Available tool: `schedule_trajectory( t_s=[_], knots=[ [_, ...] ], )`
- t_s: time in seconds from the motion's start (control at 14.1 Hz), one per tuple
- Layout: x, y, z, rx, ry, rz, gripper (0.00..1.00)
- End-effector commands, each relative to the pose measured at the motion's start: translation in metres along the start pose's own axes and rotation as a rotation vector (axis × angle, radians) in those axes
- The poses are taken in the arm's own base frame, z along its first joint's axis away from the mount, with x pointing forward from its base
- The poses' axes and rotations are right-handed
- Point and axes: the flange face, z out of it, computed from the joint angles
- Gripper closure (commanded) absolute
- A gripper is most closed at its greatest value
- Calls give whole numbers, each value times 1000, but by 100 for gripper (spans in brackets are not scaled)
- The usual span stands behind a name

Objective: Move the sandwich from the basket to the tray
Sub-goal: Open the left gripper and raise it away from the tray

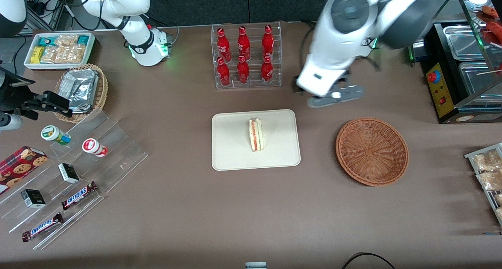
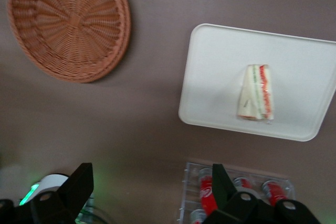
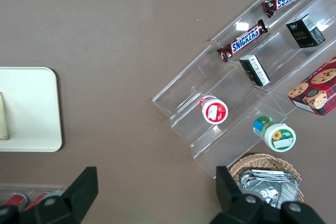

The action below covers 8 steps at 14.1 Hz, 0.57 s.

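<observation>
The sandwich (image 1: 255,134) (image 2: 255,93) lies on the cream tray (image 1: 231,151) (image 2: 220,66), near its middle, with the red and green filling stripe facing up. The reddish-brown wicker basket (image 1: 371,151) (image 2: 68,22) stands beside the tray toward the working arm's end, with nothing in it. My left gripper (image 1: 336,95) (image 2: 149,187) hangs high over the table, farther from the front camera than the basket and the tray, beside the bottle rack. Its fingers (image 2: 79,182) are spread wide open with nothing between them.
A clear rack of red bottles (image 1: 246,57) (image 2: 236,192) stands close to the gripper. A black warming case (image 1: 462,65) and snack packets (image 1: 488,171) sit at the working arm's end. Acrylic steps with snacks (image 1: 78,171) and a foil-packet basket (image 1: 84,90) lie toward the parked arm's end.
</observation>
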Motion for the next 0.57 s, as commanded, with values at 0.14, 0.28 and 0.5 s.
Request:
schedule_trajectory(
  t_s=[0.14, 0.28, 0.5],
  knots=[
    [24, -105, -28, 1, -23, 97, 1],
    [35, -152, -39, -15, -25, 152, 1],
    [47, -205, -47, -36, -20, 211, 1]
  ],
)
